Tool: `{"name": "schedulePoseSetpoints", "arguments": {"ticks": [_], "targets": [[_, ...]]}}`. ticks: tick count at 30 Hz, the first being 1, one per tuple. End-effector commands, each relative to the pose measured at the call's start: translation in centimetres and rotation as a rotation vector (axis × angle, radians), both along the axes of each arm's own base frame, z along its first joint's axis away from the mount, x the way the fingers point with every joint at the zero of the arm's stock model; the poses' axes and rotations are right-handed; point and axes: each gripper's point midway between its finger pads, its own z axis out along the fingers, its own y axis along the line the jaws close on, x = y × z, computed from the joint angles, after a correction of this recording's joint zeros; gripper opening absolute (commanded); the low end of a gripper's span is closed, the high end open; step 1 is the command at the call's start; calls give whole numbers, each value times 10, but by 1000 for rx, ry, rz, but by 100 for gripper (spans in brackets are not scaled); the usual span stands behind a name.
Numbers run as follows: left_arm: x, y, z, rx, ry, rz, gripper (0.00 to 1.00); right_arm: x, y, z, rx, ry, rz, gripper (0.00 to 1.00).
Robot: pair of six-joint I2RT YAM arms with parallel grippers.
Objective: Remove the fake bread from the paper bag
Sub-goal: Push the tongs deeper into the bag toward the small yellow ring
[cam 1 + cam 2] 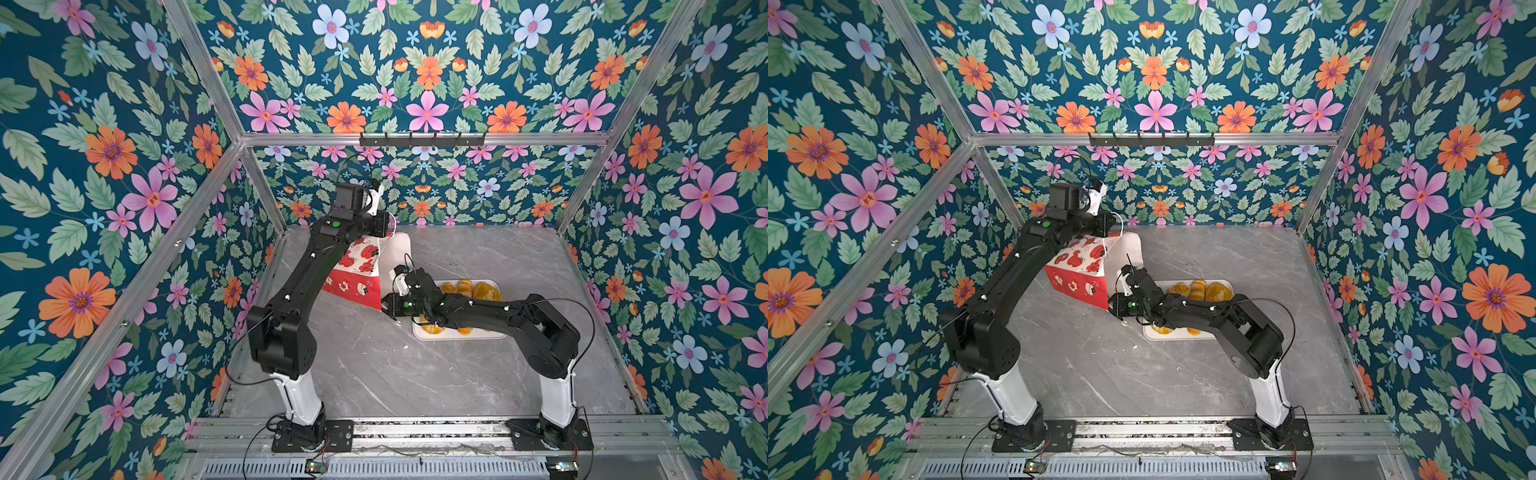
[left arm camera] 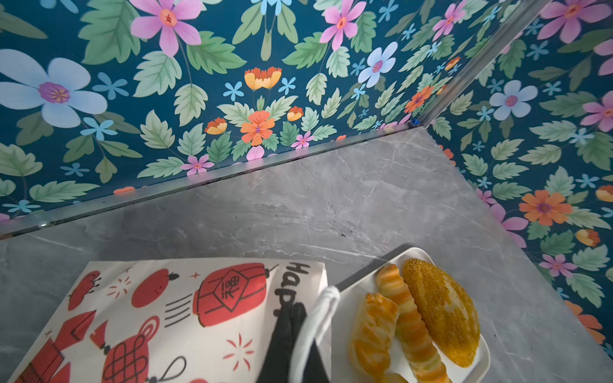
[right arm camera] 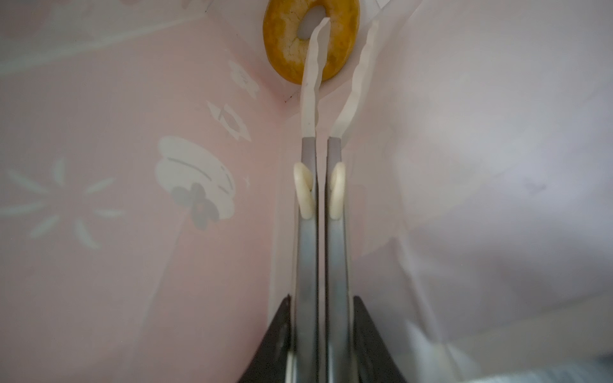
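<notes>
My left gripper (image 2: 300, 331) has its black fingers clamped on the white cord handle (image 2: 326, 295) of the tall red paper bag with white cartoon prints (image 1: 353, 284). In both top views the bag (image 1: 1077, 284) hangs tilted from that grip, mouth up and turned toward the flat white plastic tray (image 1: 457, 336).

My right arm is in through the mouth, so the right gripper's fingertips show only in its own wrist view. Its fingers are part open, holding metal tongs with a thin slit between the arms, and the white tips splay slightly.

One golden-yellow ring-shaped fake bread (image 3: 285, 56) sits in the bag's far bottom corner, right at the tips. One tip crosses its hole; contact or not, can't tell. The bag walls close in on both sides of the tongs, so there's little room to spread.

The tray is just beside the bag, on the mouth side. On it are a flaky golden pastry (image 2: 373, 328), a long ridged loaf (image 2: 409, 328) and an oval seeded loaf (image 2: 441, 311), side by side. The right arm hides part of the tray from above.

The grey marble-look tabletop (image 1: 374, 365) is bare on the bag's near side, toward the arm bases. It is also bare on the mouth side, beyond the tray up to the floral walls (image 1: 428, 187). The bag's low corner is close to the tabletop; touching or not, can't tell.
</notes>
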Motion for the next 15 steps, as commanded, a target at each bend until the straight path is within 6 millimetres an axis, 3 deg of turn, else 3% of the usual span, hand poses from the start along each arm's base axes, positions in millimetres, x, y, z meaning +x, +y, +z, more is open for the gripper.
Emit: {"name": "schedulePoseSetpoints", "arguments": {"ticks": [1,6,15], "targets": [[5,-6,-25,114,90,-12,0,4,6,18,119,38,-3,27],[23,-29,-34,126,129,-70,0,10,4,23,194,100,-3,26],[22,-29,-44,137,130,-75,0,19,9,32,292,171,13,26]]}}
